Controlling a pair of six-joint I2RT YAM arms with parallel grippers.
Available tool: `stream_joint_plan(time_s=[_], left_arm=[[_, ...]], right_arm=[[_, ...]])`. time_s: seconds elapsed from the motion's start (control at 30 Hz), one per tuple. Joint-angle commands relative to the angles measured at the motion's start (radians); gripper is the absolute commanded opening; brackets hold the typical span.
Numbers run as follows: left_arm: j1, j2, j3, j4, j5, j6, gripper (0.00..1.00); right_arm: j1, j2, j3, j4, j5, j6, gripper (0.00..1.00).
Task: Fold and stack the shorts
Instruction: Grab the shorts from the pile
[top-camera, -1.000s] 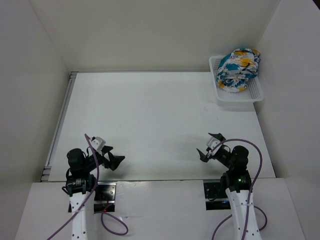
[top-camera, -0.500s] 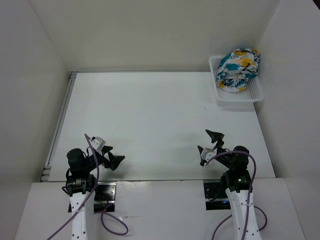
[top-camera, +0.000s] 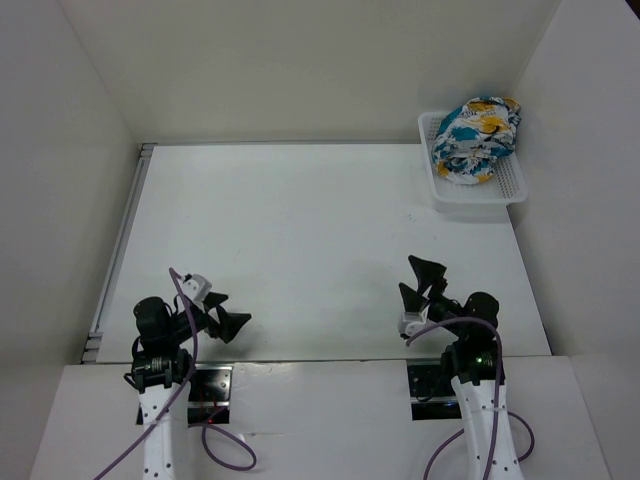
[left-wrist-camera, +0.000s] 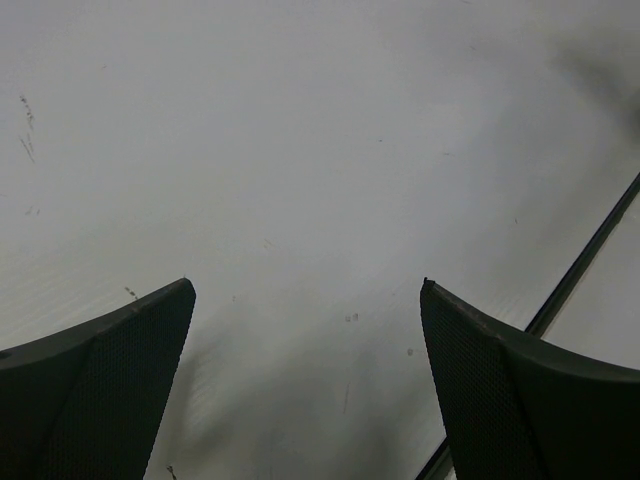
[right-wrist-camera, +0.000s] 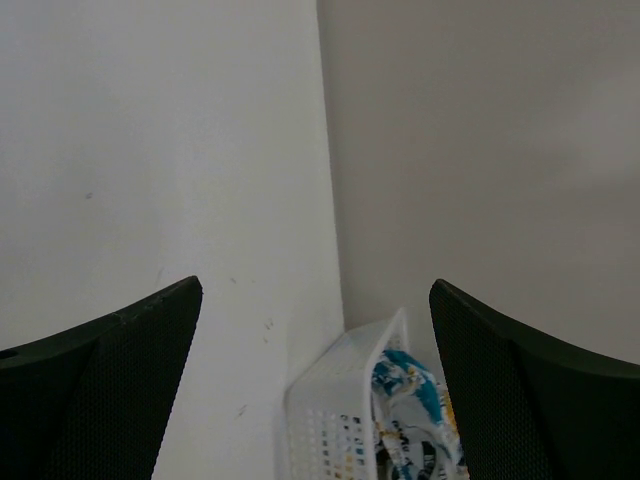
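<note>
Bunched shorts (top-camera: 476, 138) sit in the white basket (top-camera: 482, 196) at the table (top-camera: 300, 230) far right corner, both arms at the near edge, well apart from them; left gripper (left-wrist-camera: 307, 288) fingers spread, empty; right gripper (right-wrist-camera: 316, 284) fingers spread, empty, pointing to the left of the basket. Risks: the reach clips the basket wall and shoves it, or the pinch takes the whole wad, so a tangled lump comes up

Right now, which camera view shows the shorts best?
The top external view: the shorts appear whole, bunched in the white basket in the far right corner. The right wrist view catches only part of them at its bottom edge, cut off by the frame. The left wrist view shows none of them.
</note>
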Motion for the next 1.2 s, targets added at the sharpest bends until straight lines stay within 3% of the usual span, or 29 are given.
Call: stream_joint_plan(time_s=[0.0, 0.1, 0.13, 0.17, 0.23, 0.3, 0.4, 0.5, 0.57, 0.6, 0.63, 0.73, 0.8, 0.87, 0.93, 1.03, 1.1, 1.17], left_arm=[[-0.002, -0.021, 0.034, 0.010, 0.087, 0.005, 1.00], [-0.002, -0.021, 0.065, 0.198, 0.014, 0.005, 1.00], [-0.002, -0.021, 0.065, 0.290, -0.143, 0.005, 1.00], [-0.002, -0.001, 0.065, 0.478, -0.240, 0.005, 1.00], [-0.002, 0.010, 0.088, 0.565, -0.407, 0.005, 1.00], [-0.002, 0.022, 0.123, 0.541, -0.437, 0.005, 1.00], [-0.002, 0.162, 0.230, 0.466, -0.398, 0.005, 1.00], [-0.011, 0.342, 0.385, 0.432, -0.402, 0.005, 1.00], [-0.012, 0.592, 0.505, 0.383, -0.471, 0.005, 1.00], [-0.012, 0.681, 0.646, 0.304, -0.489, 0.005, 1.00], [-0.012, 0.849, 0.721, 0.258, -0.503, 0.005, 1.00], [-0.021, 1.118, 0.951, 0.113, -0.571, 0.005, 1.00], [-0.037, 1.239, 1.019, 0.054, -0.571, 0.005, 1.00], [-0.070, 1.297, 1.051, 0.062, -0.604, 0.005, 1.00], [-0.091, 1.341, 1.071, 0.073, -0.650, 0.005, 1.00], [-0.102, 1.462, 1.163, 0.006, -0.651, 0.005, 1.00], [-0.102, 1.520, 1.218, -0.045, -0.667, 0.005, 1.00], [-0.102, 1.551, 1.228, -0.057, -0.698, 0.005, 1.00]], right_arm=[[0.007, -0.013, 0.062, 0.156, -0.051, -0.109, 0.99], [0.018, -0.013, 0.087, 0.394, -0.023, -0.041, 0.99], [0.035, -0.002, 0.107, 0.527, 0.013, 0.030, 0.99], [0.046, 0.016, 0.139, 0.542, 0.109, 0.133, 0.99], [0.081, 0.175, 0.294, 0.467, 0.213, 0.143, 0.99], [0.099, 0.412, 0.494, 0.482, 0.354, 0.242, 0.99], [0.126, 0.728, 0.788, 0.433, 0.483, 0.452, 0.99], [0.161, 0.892, 0.949, 0.376, 0.598, 0.572, 0.99], [0.200, 1.045, 1.073, 0.303, 0.714, 0.667, 0.99], [0.201, 1.091, 1.110, 0.278, 0.789, 0.774, 0.99], [0.201, 1.163, 1.162, 0.260, 0.813, 0.818, 0.99], [0.201, 1.280, 1.258, 0.182, 0.844, 0.945, 0.99], [0.201, 1.383, 1.377, -0.071, 0.844, 1.046, 0.99], [0.170, 1.599, 1.611, -0.357, 0.897, 1.126, 0.99], [0.136, 1.782, 1.808, -0.470, 0.984, 1.217, 0.99], [0.041, 1.854, 1.888, -0.448, 0.985, 1.333, 0.99], [0.002, 1.904, 1.935, -0.409, 0.985, 1.388, 0.89], [-0.020, 1.964, 1.962, -0.382, 1.029, 1.437, 0.87]])
